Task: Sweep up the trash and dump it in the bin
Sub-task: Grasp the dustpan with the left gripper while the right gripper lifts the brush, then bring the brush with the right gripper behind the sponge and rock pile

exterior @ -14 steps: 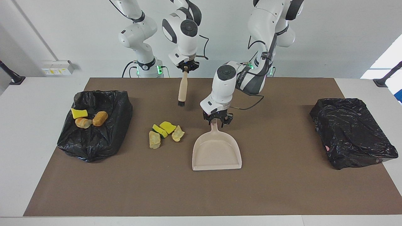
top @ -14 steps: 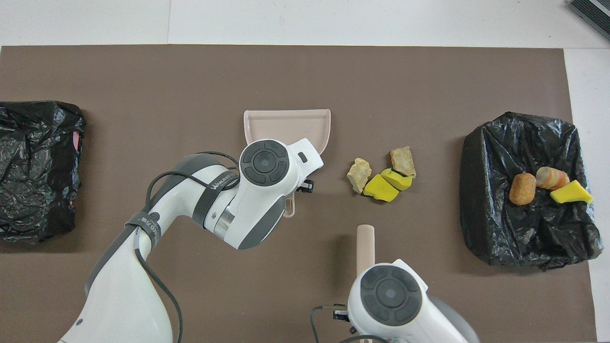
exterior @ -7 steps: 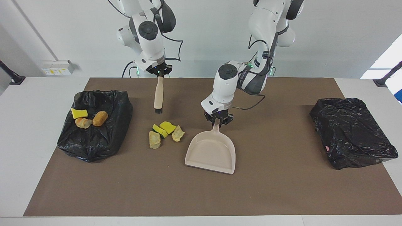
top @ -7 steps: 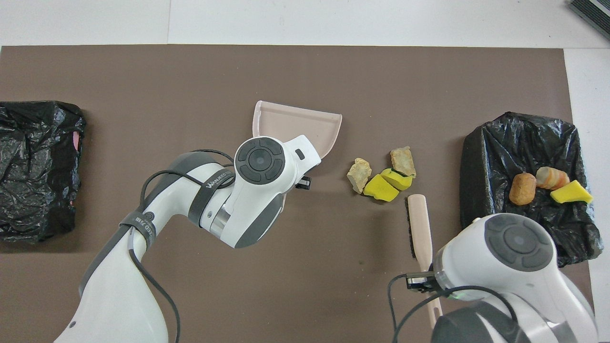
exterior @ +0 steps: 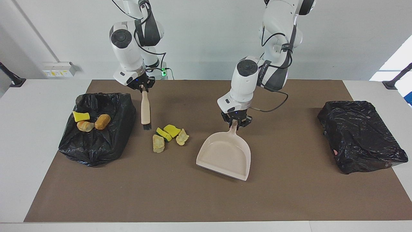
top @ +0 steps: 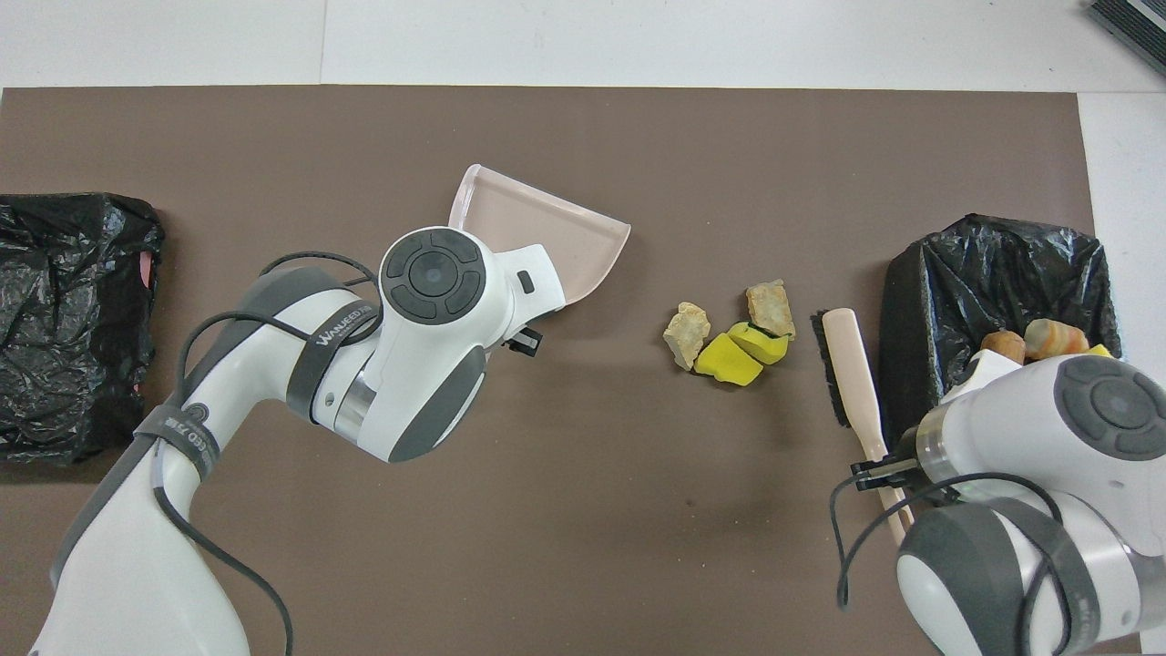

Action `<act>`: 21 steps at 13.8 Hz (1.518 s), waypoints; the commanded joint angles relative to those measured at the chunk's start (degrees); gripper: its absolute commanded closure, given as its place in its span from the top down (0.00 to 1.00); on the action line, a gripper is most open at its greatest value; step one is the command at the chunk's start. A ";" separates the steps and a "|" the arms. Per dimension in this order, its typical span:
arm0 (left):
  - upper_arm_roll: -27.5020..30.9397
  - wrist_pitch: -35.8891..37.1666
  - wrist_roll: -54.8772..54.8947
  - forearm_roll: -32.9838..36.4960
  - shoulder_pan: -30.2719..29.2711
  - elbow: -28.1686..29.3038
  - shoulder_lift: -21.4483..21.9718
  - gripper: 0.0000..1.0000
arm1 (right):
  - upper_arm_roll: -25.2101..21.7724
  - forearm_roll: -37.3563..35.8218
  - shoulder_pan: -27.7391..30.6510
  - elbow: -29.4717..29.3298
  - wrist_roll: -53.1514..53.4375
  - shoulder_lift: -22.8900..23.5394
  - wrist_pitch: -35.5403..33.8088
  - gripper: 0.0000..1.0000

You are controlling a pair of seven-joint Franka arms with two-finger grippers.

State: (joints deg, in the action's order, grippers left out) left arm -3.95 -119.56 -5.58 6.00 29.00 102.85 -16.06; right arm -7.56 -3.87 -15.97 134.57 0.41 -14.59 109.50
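Left gripper [exterior: 236,123] has its jaws clamped on the handle tip of the beige dustpan [exterior: 225,156], which hangs down from the jaws with its wide mouth tilted and turned toward the trash pile. Right gripper [exterior: 142,87] has its jaws shut on the top of the brush [exterior: 145,111], handle pointing straight down from them and the black bristles low over the brown mat [exterior: 206,199], between the pile and the trash bin.

Below the brush bristles and just toward the dustpan sits the loose trash [exterior: 169,136]: two yellow sponge pieces with green edges and two pale beige lumpy chunks, bunched together on the mat, close to the dustpan's mouth but not touching it.

Out past the right jaws is the black-bagged bin [exterior: 96,129] at the right arm's end of the table, already holding a yellow sponge piece, a beige chunk and a golden-brown lump. A second black-bagged bin [exterior: 360,135] sits well off from the left jaws at the left arm's end.
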 commanded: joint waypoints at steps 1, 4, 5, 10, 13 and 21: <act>0.08 4.41 7.40 3.66 0.10 1.04 1.99 0.00 | 0.70 -1.41 2.78 -2.63 -4.35 6.13 4.23 0.00; 0.08 7.31 16.25 3.76 -0.43 1.48 2.52 0.00 | 0.79 -1.41 2.79 -4.66 -4.98 10.01 4.49 0.00; 0.08 7.50 20.47 3.76 -0.61 1.48 2.52 0.00 | 0.79 -1.41 2.70 -4.84 -5.07 10.89 5.28 0.00; -0.10 9.09 30.97 5.60 -0.34 1.74 2.96 0.00 | 0.97 -0.18 1.91 -6.16 0.27 13.54 6.78 0.00; -0.10 9.96 32.99 5.78 0.53 2.53 3.66 0.00 | 1.06 3.76 1.21 -6.07 5.82 14.23 6.96 0.00; -0.45 9.18 46.77 8.15 3.61 7.09 5.94 0.00 | 1.14 8.34 -3.27 -5.54 11.71 14.59 7.92 0.00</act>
State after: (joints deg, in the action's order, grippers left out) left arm -4.83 -110.00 36.92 12.85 31.52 105.53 -12.97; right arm -6.48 2.45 -18.63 129.04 10.48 0.02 116.32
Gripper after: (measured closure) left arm 0.670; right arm 0.736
